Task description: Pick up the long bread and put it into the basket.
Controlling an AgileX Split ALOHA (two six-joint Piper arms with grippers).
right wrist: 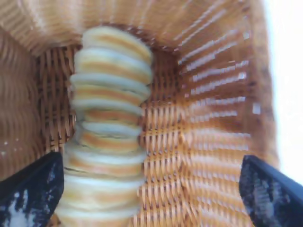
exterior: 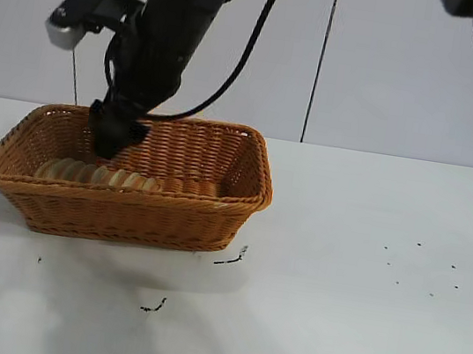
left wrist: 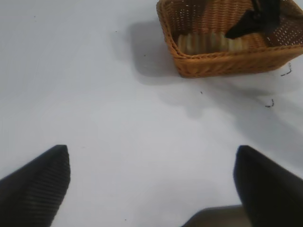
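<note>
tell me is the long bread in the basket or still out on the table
In. The long bread lies flat on the floor of the basket, inside its woven walls; the open right gripper hovers over it.

One long bread (exterior: pixel 99 175), one basket (exterior: pixel 124 214), two end effectors (exterior: pixel 116 137) (left wrist: pixel 151 182)

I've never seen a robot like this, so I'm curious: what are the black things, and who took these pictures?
The black things are two robot arms with pinching claws called grippers. One picture comes from a camera facing the table. The other two come from little cameras on the arms' wrists. On the white table sits a woven basket, and the long bread lies inside it. The right gripper reaches into the basket, open and holding nothing. The left gripper hangs open over bare table, away from the basket.
</note>
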